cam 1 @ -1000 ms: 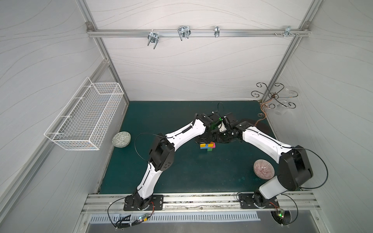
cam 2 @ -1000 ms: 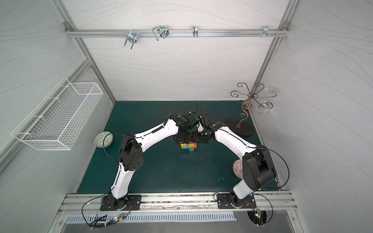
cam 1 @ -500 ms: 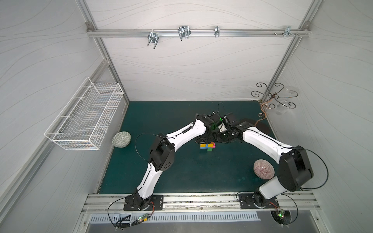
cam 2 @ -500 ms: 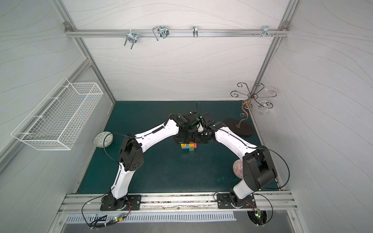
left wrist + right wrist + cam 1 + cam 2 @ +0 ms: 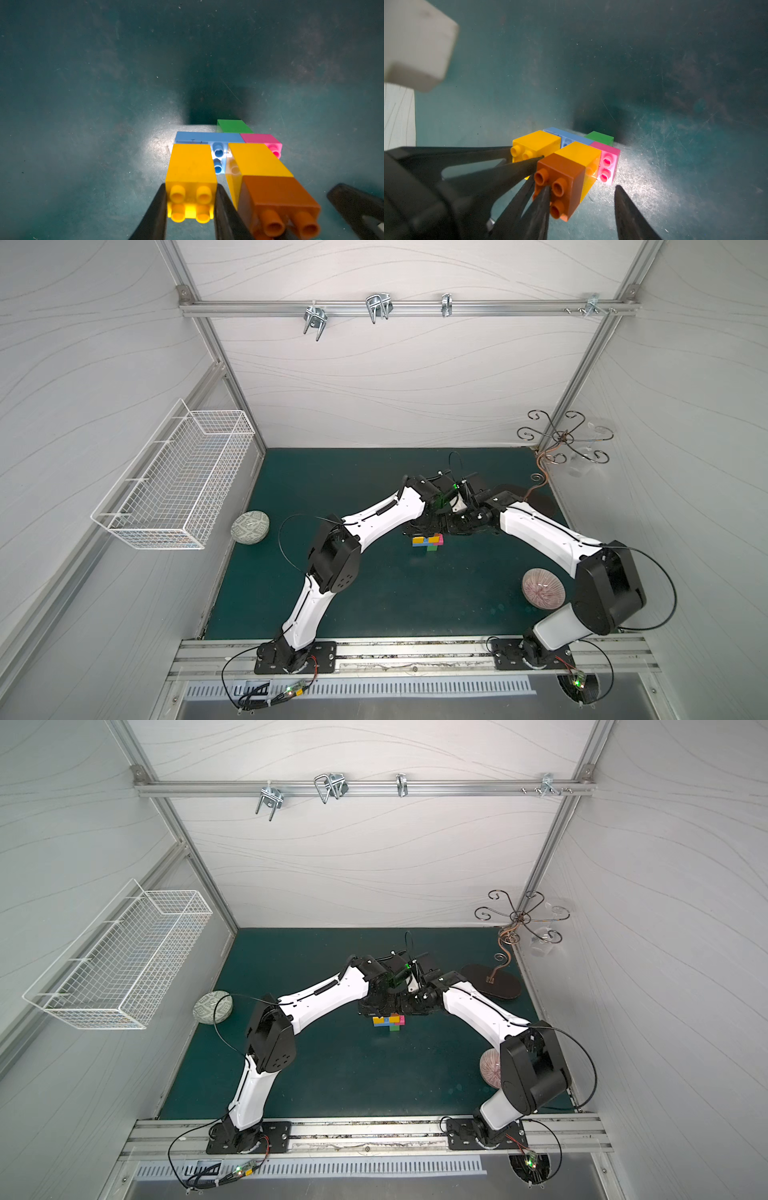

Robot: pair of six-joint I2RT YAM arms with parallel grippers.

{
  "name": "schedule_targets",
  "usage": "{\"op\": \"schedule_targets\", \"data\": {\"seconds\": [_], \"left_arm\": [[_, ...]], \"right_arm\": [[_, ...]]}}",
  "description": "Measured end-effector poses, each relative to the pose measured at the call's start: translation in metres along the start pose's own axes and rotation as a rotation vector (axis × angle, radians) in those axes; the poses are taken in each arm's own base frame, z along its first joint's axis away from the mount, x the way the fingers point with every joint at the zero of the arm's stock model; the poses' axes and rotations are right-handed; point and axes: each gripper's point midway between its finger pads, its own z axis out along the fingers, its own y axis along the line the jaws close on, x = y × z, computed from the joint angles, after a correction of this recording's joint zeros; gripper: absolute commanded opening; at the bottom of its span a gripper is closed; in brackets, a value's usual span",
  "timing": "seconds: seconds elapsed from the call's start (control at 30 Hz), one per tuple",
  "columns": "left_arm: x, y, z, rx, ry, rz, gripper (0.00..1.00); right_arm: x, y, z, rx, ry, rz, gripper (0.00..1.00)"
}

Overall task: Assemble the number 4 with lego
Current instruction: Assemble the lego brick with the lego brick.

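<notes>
Teal mat (image 5: 374, 597): scuffed and dusty, floor of a booth with white walls (image 5: 374, 385).
Fittings: wire basket (image 5: 174, 481) on left wall; grey bowl (image 5: 249, 526) and pink bowl (image 5: 542, 587) near opposite mat edges.
Number 4 (image 5: 428, 540): 6 joined bricks lying mid-mat, studs facing both claws.
Left claw (image 5: 190, 193): clamped on yellow end brick (image 5: 191, 166).
Right claw (image 5: 581, 193): parted round orange brick (image 5: 562, 178), 1 finger (image 5: 542, 199) touching it, the other clear.

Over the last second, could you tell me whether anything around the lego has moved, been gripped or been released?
Nothing visibly changed. The left gripper stays shut on the yellow brick, the right gripper stays open about the orange brick, and the number 4 lies where it was.
</notes>
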Motion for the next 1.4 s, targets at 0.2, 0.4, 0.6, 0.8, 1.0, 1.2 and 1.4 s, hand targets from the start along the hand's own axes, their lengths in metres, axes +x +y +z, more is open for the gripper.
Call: {"op": "schedule_targets", "data": {"seconds": [0.2,0.4,0.6,0.8,1.0,1.2,1.4], "left_arm": [[0.0002,-0.0002,0.0005,0.001,0.000,0.001,0.00],[0.0002,-0.0001,0.0005,0.000,0.000,0.001,0.02],[0.0000,0.0000,-0.0003,-0.002,-0.005,0.002,0.11],[0.0000,-0.0002,-0.0009,-0.003,-0.010,0.005,0.19],[0.0001,-0.0006,-0.0014,-0.002,-0.011,0.009,0.24],[-0.0001,-0.0006,-0.0020,-0.001,-0.012,0.010,0.26],[-0.0002,-0.0011,-0.0030,0.002,-0.014,0.010,0.31]], "right_arm": [[0.0000,0.0005,0.0001,-0.002,0.000,-0.001,0.49],[0.0001,0.0005,0.0002,-0.002,0.000,-0.001,0.49],[0.0002,0.0005,0.0000,-0.002,-0.001,-0.001,0.49],[0.0008,0.0000,-0.0007,-0.001,-0.002,-0.001,0.49],[0.0008,-0.0002,-0.0013,0.001,-0.003,-0.001,0.49],[0.0008,-0.0005,-0.0015,0.003,-0.004,-0.001,0.49],[0.0012,-0.0015,-0.0022,0.009,-0.004,-0.001,0.49]]}}
